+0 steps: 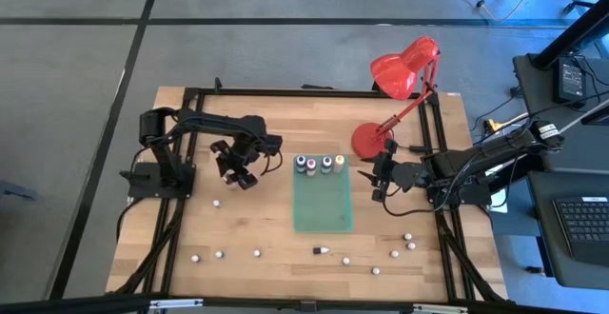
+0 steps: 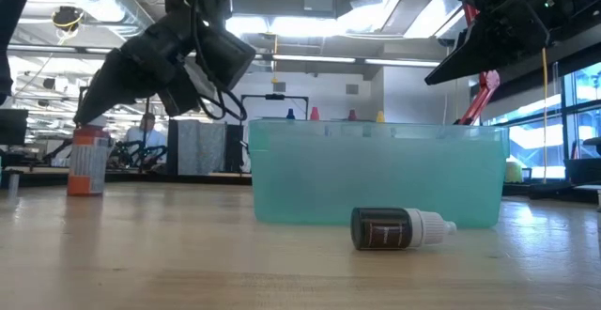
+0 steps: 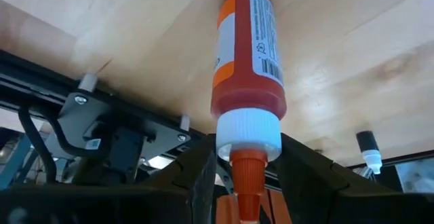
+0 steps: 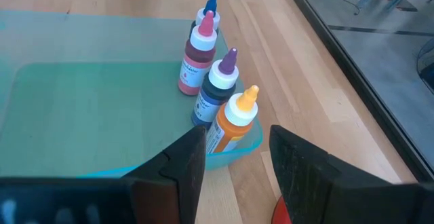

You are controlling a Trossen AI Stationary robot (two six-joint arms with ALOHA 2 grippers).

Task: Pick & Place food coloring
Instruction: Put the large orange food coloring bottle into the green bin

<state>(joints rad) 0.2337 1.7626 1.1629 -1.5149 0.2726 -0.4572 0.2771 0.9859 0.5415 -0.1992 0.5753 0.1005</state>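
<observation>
Standing upright on pale wood grain, an orange bottle (image 3: pixel 245 54), smooth plastic with a white label, ribbed white collar and orange nozzle aimed straight up between the left gripper (image 1: pixel 235 173) fingers (image 3: pixel 196 176), loosened and flanking the cap. Left arm bent, wrist pitched downward. Right gripper (image 1: pixel 379 185) parted and empty, just ahead four nozzle-up bottles (image 4: pixel 213 95) inside the translucent teal tray (image 4: pixel 81 108).

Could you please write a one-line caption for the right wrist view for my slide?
Right gripper, open, hovers over four upright food coloring bottles lined along the green tray's edge.
</observation>
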